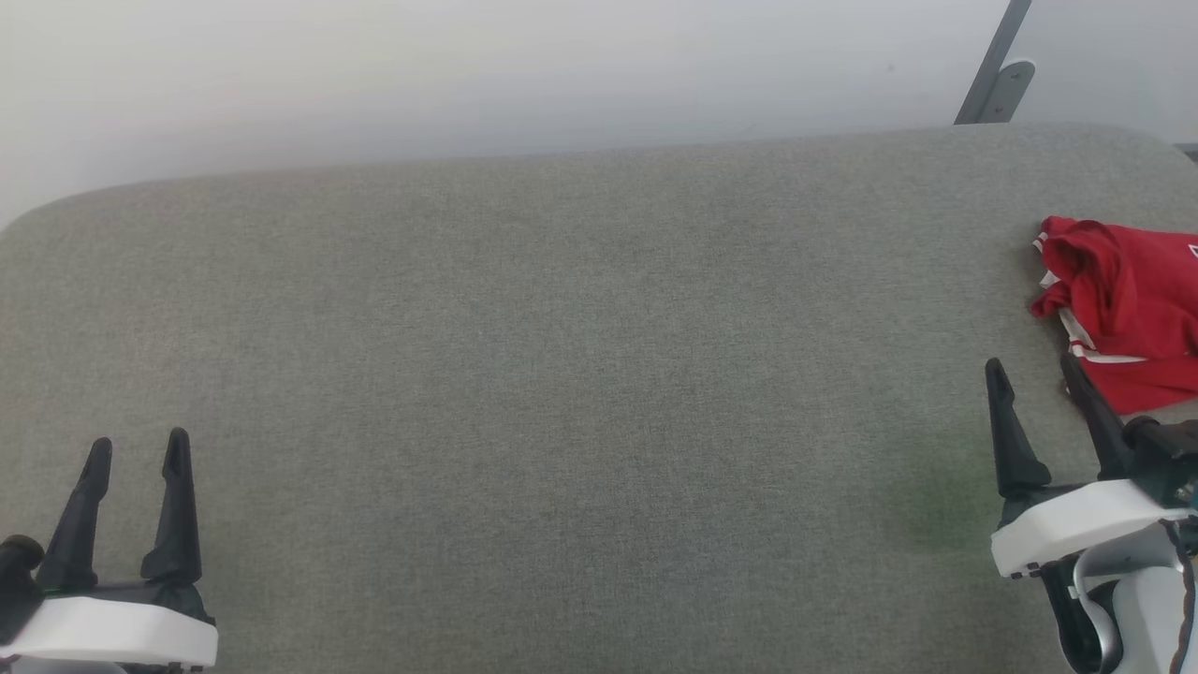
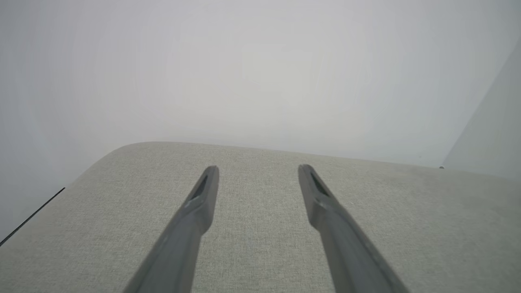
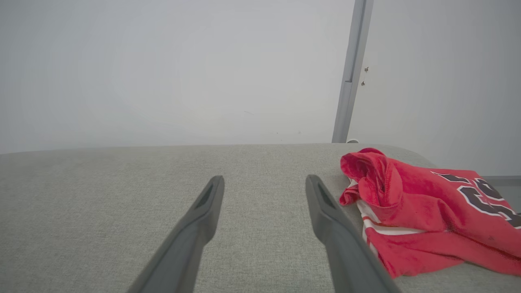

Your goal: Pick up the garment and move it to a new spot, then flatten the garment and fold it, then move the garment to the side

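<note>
one crumpled red garment (image 3: 427, 211) with white stripes, dark lettering.

Red garment (image 1: 1123, 309) at three o'clock, red-and-white striped trim, dark white-outlined numerals; heathered grey bench (image 1: 562, 374); left gripper (image 1: 139, 436) and right gripper (image 1: 1029, 360) black.

Soft, even, bright light; faint shadows, no glare, slightly hazy wrist views.

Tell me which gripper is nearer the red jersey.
The right gripper: it sits just beside the jersey; the left gripper is far across the grey surface.
</note>
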